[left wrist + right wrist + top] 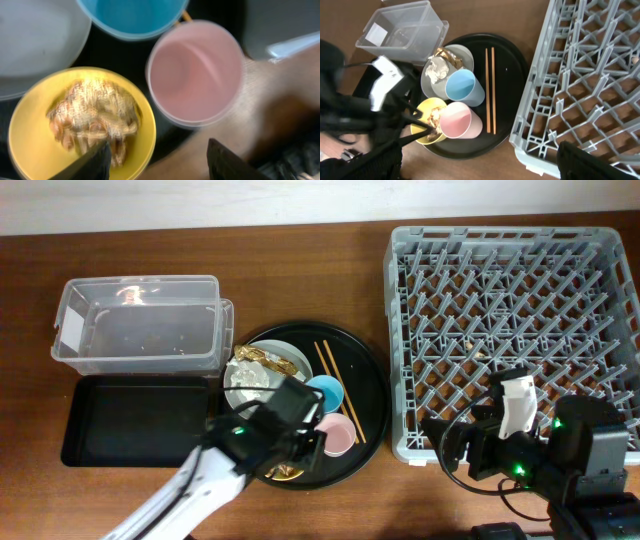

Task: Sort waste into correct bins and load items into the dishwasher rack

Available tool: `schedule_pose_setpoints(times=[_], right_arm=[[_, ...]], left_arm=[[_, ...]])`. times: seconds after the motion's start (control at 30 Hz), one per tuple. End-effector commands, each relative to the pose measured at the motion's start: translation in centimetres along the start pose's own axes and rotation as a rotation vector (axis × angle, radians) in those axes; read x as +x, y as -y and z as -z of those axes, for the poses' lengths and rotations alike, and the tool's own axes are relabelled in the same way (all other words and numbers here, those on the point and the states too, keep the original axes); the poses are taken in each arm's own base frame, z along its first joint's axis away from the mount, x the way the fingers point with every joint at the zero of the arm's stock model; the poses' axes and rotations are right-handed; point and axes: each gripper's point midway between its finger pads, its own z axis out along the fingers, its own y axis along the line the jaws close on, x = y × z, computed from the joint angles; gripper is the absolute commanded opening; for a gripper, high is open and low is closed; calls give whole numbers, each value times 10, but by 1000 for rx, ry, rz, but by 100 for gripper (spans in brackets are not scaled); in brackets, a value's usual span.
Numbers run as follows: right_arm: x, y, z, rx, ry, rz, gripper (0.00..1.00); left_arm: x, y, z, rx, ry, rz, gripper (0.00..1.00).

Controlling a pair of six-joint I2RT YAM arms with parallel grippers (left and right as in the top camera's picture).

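On the round black tray [370, 395] lie a grey plate [292, 360] with a white tissue [250, 377] and a golden wrapper [262, 358], a blue cup [326, 392], a pink cup [338, 432], two chopsticks [338, 385] and a yellow bowl [25, 130] of food scraps [92, 117]. My left gripper [157, 165] is open, low over the bowl's near rim, one finger over the bowl, the other outside it beside the pink cup [195, 70]. My right gripper [480, 170] is open and empty, by the front left corner of the grey rack [510, 330].
The clear tub [140, 320] stands at the back left. The shallow black rectangular tray [135, 420] lies in front of it. The rack [590, 75] fills the right side. Bare wood shows along the table's front edge.
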Motion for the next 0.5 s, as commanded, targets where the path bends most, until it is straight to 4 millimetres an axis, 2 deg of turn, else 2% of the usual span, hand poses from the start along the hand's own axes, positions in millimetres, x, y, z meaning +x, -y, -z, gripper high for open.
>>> schedule_pose_setpoints(times=[0.0,0.07,0.17,0.27,0.4,0.47], right_arm=[[-5,-2,2,-5,9,-19,99],[-5,-2,2,-5,7,-20,99],[-3,-1,2,-4,-1,-24,99],[-2,-1,2,-3,-4,-26,99],[-2,-1,2,-3,-4,-26,99],[-2,-1,2,-4,-5,-26,99]], left_arm=[[-15,-9,-30,-110,16,37,47],[-17,-10,-48,-119,-3,85,38],[-19,-5,-55,-92,-7,85,26],[-17,4,-53,-43,-18,86,0],[-23,35,-32,119,-6,62,0],[-33,47,-6,188,43,37,0]])
